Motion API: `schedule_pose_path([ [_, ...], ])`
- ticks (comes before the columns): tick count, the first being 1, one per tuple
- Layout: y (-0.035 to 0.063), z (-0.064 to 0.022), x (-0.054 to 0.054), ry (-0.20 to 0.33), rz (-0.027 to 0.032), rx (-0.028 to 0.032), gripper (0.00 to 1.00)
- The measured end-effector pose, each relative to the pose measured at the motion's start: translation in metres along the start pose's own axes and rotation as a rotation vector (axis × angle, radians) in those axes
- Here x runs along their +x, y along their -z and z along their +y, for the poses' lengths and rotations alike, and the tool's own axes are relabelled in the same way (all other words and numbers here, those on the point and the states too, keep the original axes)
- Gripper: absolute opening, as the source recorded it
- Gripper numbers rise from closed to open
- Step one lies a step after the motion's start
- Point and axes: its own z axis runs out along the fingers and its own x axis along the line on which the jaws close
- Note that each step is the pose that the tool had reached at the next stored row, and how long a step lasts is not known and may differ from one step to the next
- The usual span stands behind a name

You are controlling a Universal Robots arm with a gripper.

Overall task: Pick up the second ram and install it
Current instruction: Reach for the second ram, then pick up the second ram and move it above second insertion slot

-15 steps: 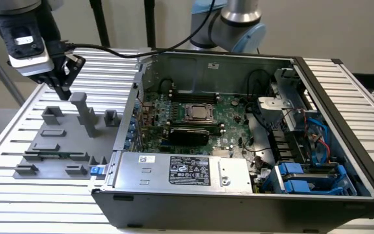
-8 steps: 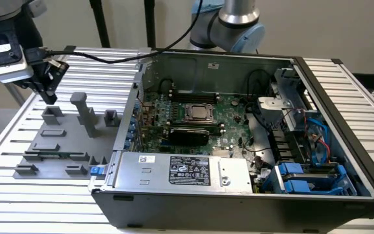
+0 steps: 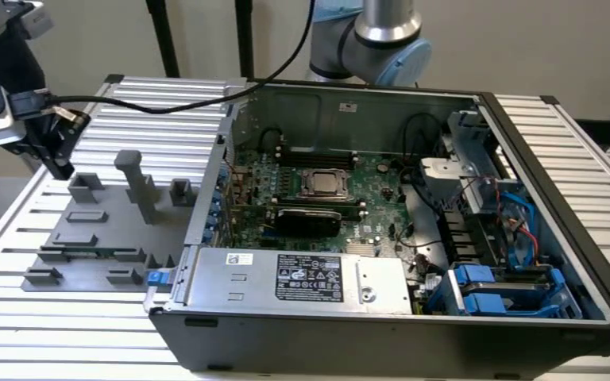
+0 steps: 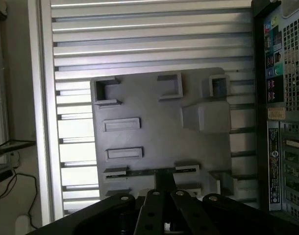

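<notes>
Black pincer (image 4: 165,183) clenched over grey slotted tray (image 4: 139,98), beside open computer case (image 3: 390,337) with black power-supply label (image 3: 307,278), print unreadable

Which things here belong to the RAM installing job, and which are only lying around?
Job: pincer, shut; motherboard; grey holder tray.
Lying about: power supply; blue drive bays; black cable.

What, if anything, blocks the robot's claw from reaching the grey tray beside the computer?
Probably nothing, so yes: the gripper hangs over the grey tray with open air between them, and the computer case stands aside on the exterior view's right.
</notes>
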Motion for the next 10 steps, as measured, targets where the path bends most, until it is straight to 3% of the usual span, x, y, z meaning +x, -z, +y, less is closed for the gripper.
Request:
schedule_pose_path([
  [2,0.0001,-0.0037,0.0014,0.001,0.0000,0.0000,0.11],
  [10,0.0001,-0.0039,0.0014,0.001,0.0000,0.0000,0.11],
])
